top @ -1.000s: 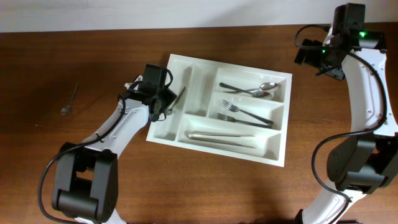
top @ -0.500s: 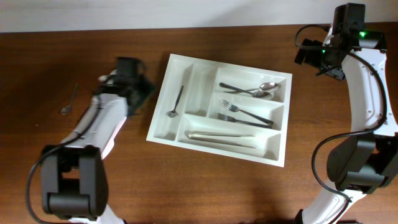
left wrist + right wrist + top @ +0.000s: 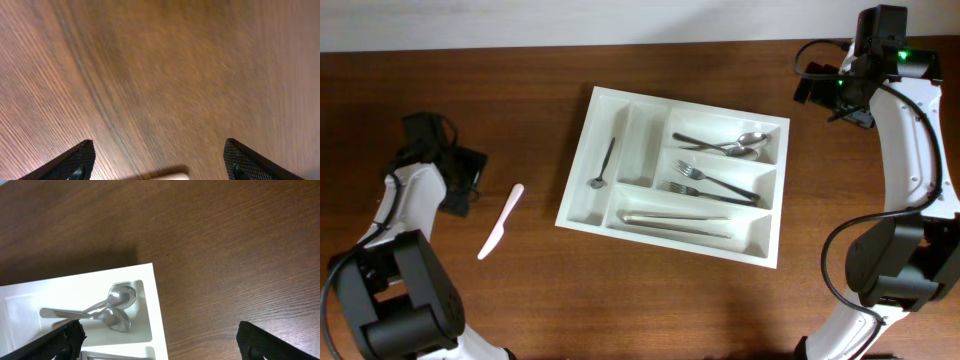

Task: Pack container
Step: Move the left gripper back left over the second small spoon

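The container (image 3: 640, 145) sits mid-frame in the overhead view, turned a bit off square on the dark wood table (image 3: 650, 310). The far-left narrow slot has one small spoon (image 3: 604, 165) in it, and the narrow slot beside it is bare. On the right side, the top long slot holds a couple of spoons (image 3: 725, 145), the middle one holds forks (image 3: 715, 183), and the bottom one holds a long pale piece of cutlery (image 3: 675, 220) lying lengthwise.

Left of the container, apart from it, a pale knife (image 3: 500, 221) lies diagonally on the table. Just beyond it at the left edge of the frame is the left end effector (image 3: 468, 182). Its wrist view shows the fingers (image 3: 82, 160) spread wide with nothing between them, just blurry wood grain and a pale sliver at the bottom edge that I can't make out.

The right end effector (image 3: 820, 90) is in the upper right of the frame, off the container's top right corner. It's released too: fingers (image 3: 65, 340) wide apart, nothing held, looking down at the container's corner (image 3: 155, 310) and the spoon bowls (image 3: 117, 307).
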Tool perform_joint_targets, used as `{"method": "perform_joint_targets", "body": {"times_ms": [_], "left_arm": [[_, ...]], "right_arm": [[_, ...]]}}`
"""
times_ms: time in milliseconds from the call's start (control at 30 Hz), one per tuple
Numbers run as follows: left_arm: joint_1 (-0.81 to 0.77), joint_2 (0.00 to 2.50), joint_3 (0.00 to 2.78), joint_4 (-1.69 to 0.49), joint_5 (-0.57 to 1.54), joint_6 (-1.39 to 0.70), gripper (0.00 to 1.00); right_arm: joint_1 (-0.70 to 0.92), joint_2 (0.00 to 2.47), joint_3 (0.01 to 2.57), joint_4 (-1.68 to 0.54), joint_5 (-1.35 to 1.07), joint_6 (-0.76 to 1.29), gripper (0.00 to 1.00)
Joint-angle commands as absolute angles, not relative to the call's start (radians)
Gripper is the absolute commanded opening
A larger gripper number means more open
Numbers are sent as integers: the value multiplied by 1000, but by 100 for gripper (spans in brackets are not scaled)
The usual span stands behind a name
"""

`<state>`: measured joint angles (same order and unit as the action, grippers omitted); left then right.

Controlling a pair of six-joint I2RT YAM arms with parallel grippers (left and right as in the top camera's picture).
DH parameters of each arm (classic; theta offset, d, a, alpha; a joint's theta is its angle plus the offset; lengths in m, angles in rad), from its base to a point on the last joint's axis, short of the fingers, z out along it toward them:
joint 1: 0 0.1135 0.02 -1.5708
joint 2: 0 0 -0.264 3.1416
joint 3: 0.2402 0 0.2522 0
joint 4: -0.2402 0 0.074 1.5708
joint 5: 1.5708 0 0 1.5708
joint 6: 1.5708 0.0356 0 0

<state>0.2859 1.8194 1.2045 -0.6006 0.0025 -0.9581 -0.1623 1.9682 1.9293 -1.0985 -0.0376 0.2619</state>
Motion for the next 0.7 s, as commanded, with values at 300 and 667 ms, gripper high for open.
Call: {"method": "perform_joint_targets", "body": {"times_ms": [300,667], "left_arm": [[409,1801,1054,-354,67,-935,76],[505,1851,1052,-256,64,-872,70]], "right_arm": [[-164,1971,1945,-1099,-25,271,98],[-164,1971,1945,-1099,-25,271,99]]}}
